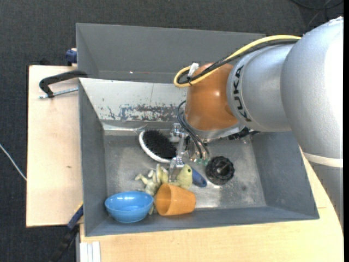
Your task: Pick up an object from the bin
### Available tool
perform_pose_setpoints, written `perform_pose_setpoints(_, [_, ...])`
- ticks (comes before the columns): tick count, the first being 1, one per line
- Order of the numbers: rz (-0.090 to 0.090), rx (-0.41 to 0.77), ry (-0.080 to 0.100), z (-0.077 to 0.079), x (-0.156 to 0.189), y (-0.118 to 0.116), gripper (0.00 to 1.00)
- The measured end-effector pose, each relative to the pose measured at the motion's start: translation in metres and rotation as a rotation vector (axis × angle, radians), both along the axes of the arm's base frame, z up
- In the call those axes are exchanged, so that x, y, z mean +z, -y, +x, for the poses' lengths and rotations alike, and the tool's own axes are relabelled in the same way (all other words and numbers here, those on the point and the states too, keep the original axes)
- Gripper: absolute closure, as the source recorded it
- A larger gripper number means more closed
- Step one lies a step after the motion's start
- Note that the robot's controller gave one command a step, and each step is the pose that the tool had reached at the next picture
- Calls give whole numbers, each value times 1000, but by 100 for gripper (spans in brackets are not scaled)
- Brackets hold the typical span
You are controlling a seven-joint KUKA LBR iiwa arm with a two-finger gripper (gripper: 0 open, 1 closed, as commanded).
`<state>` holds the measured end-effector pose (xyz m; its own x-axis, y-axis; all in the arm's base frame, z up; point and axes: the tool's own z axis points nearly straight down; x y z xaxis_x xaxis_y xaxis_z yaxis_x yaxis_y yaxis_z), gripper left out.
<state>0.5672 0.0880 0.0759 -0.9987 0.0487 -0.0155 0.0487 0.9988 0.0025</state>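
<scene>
My gripper reaches down into the middle of the bin from under the orange wrist cover. Its tip is right beside the near edge of an oval hairbrush with black bristles and a white rim. Just below the tip lies a yellow-green rounded thing, with a small blue piece on its right. A pale yellowish toy lies to the lower left of the tip. I see nothing lifted off the bin floor.
A black round knob-like thing lies to the right of the gripper. An orange cup on its side and a blue bowl rest against the bin's near wall. The arm covers the bin's right rear part.
</scene>
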Motion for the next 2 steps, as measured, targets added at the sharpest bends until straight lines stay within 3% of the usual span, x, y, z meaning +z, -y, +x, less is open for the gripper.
perform_pose_setpoints(1, [1, 0, -15, -4, 0, -1, 100])
perform_pose_setpoints(2, [-3, 204, -2, -12, 175, 18, 100])
